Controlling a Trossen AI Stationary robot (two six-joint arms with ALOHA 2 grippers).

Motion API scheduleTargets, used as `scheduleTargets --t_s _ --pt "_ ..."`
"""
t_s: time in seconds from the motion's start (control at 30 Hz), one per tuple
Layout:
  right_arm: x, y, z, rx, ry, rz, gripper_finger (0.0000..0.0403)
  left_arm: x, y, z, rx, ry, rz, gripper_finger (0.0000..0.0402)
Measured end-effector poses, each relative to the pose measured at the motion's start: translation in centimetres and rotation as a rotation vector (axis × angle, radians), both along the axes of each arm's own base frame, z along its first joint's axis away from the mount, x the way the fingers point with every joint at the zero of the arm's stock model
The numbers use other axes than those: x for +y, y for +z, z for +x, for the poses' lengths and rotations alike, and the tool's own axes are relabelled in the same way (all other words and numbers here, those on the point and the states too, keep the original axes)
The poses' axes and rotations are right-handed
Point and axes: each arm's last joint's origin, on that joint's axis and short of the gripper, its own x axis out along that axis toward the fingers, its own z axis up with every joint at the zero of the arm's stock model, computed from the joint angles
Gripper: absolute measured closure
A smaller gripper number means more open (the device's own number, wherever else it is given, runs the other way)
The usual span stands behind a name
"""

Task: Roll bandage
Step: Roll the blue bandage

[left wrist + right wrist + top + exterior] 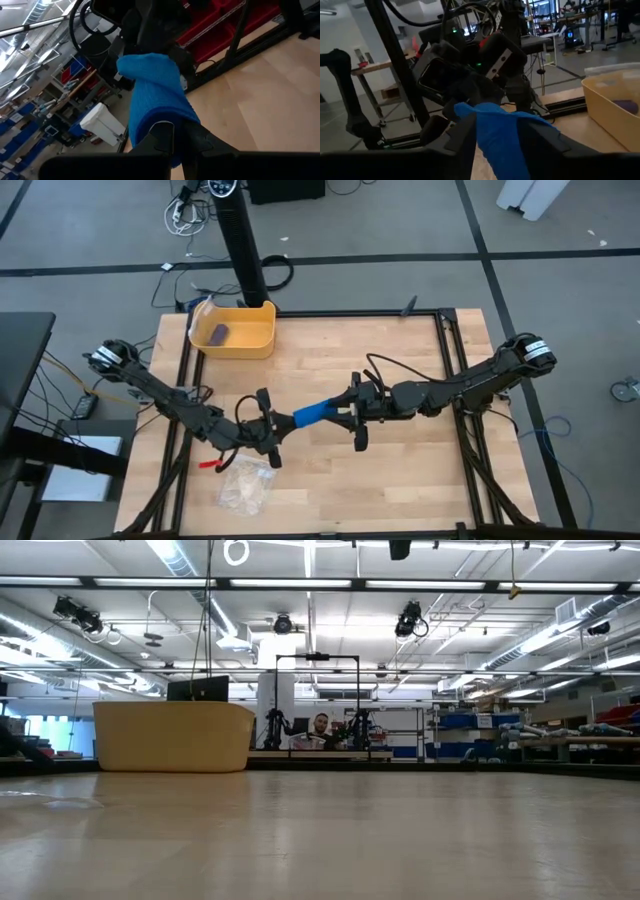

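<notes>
I have the bright blue soft fabric bandage (312, 415) lifted off the table and stretched between my two arms over the middle of the pale wooden tabletop (400, 480), and I judge the rolling only partly done: what spans the two claws looks like a short, thick, bunched band, not a tidy cylinder, and I can't make out how many turns are wound. My left gripper (270, 430) clenches one end, its dark fingers pressed onto the cloth in the left wrist view (160, 140); my right gripper (355, 412) grasps the other end, the blue fabric squeezed between its fingers (465, 135). The material looks matte, slightly fuzzy and compliant, folding into soft creases where it is pinched. Still to do, as I read it, is tightening the wrap and setting it down. Well apart sit a yellow plastic tub (262, 340) holding a small dark purple block (219, 333), and a clear crinkled plastic bag (245, 485) near the table's front edge.
</notes>
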Motion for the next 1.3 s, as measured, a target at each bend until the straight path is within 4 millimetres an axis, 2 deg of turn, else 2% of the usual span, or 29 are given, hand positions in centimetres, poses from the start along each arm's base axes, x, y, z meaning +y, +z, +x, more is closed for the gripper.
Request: scheduleTargets --t_s 0.17,0.47,0.77,0.87,1.07,1.3 --pt "-0.3 -0.4 0.1 0.042 -0.015 0.026 0.0248 -0.3 -0.7 0.3 0.008 -0.018 -0.041 0.0382" --pt "-0.5 -1.6 0.0 0.158 -0.026 0.053 0.0251 -0.8 -1.0 0.6 -0.021 -0.103 -0.253 0.0382" --pt "-0.6 -2.8 -0.2 0.279 -0.057 0.101 0.0251 -1.0 -1.1 0.5 0.024 -0.145 -0.091 0.0382" --pt "-0.6 -2.9 -0.3 0.299 -0.051 0.073 0.0252 -1.0 -1.0 0.5 0.016 -0.141 -0.094 0.0382" --pt "0.4 -1.3 -1.7 0.252 -0.011 -0.128 0.0251 -1.0 -0.8 0.4 -0.002 -0.143 -0.102 0.0382" --pt "1.6 -0.4 -3.3 0.255 0.062 -0.188 0.0238 -1.1 1.2 -0.8 -0.07 -0.151 -0.016 0.0382"
